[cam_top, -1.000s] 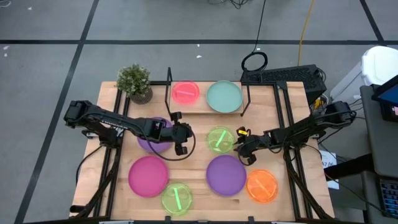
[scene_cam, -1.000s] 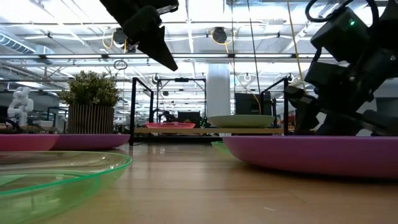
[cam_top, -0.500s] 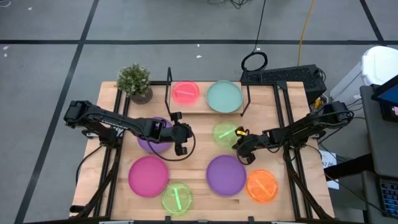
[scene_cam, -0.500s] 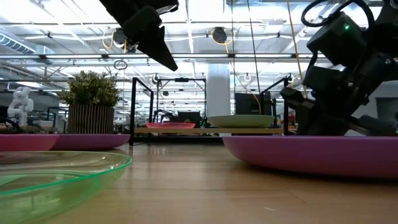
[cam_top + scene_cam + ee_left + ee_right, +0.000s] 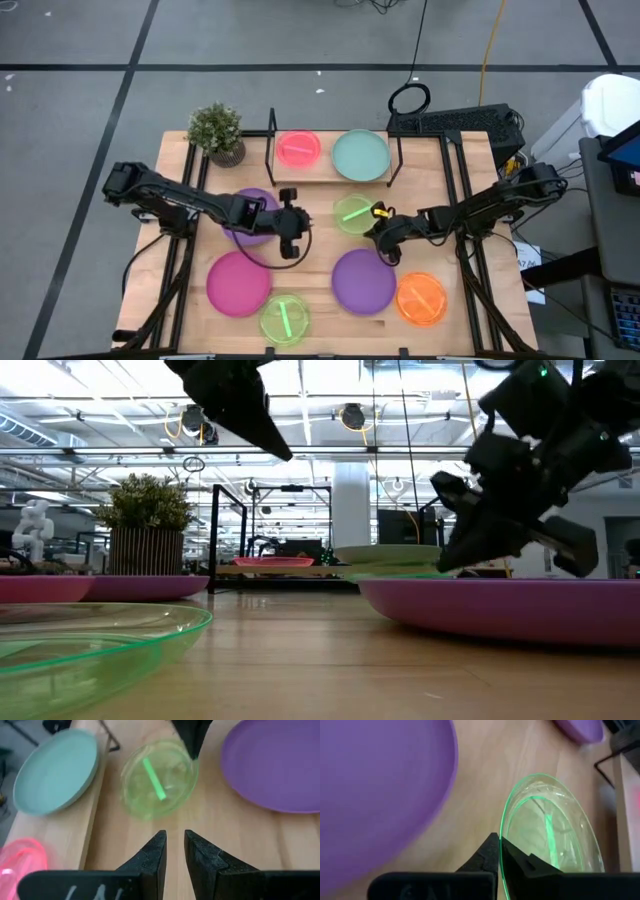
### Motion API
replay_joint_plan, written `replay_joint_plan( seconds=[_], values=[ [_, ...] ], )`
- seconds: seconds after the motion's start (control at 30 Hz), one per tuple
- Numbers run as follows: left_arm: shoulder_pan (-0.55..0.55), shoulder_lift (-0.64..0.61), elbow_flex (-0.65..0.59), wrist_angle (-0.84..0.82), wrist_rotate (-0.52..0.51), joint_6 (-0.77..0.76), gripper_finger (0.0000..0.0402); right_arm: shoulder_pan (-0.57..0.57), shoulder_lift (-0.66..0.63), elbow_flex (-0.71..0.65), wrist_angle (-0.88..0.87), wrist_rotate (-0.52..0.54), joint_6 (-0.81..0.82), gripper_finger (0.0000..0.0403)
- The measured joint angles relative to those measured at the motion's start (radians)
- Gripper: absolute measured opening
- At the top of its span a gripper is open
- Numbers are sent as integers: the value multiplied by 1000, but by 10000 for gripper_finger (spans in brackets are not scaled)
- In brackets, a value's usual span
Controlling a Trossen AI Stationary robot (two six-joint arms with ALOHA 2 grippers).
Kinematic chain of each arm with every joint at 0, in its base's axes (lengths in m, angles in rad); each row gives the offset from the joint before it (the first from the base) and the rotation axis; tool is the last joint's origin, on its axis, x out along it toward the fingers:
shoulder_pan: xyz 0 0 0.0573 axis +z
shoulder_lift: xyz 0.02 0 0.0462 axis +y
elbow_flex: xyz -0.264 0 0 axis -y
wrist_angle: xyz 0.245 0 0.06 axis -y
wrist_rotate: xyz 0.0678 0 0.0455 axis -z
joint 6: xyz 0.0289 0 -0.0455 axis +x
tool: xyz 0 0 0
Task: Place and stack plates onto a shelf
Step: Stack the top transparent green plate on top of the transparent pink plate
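Since a second ago the right gripper [image 5: 372,228] has closed on the rim of the small green plate [image 5: 353,212] and shifted it toward the shelf [image 5: 300,172]. Plate now lies just in front of the shelf, below the teal plate [image 5: 360,154]; likely destination lies to the gripper's right. Left gripper [image 5: 288,222] hovers nearby, fingers slightly apart, empty.

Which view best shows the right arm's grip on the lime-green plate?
The right wrist view: the right gripper is shut on the lime-green plate at its rim. High view shows contact only; low view shows it lifted; left wrist shows the whole plate.
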Motion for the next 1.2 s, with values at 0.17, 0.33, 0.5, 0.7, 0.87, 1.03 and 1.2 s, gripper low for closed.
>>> replay_joint_plan(
  seconds=[0.17, 0.33, 0.5, 0.7, 0.87, 1.03, 1.2],
  values=[
    [-40, 0, 0, 33, 23, 75, 94, 35, 0, 71, -41, -1, -11, 0],
    [-67, 0, 0, 59, 43, 118, 170, 66, -1, 123, -42, -5, -23, 0],
    [-102, 0, -24, 91, 47, 271, 242, 97, -1, 164, -44, -15, -23, 0],
    [-114, 0, -99, 201, 69, 460, 243, 113, -1, 204, -42, -137, -19, 0],
    [-114, 0, -151, 257, 181, 530, 215, 118, -1, 206, -43, -145, -5, 0],
    [-94, 0, -173, 270, 178, 562, 180, 118, -1, 206, -41, -191, -3, 0],
    [-78, 0, -189, 275, 186, 593, 148, 118, -1, 206, -33, -193, 11, 0]
  ],
)
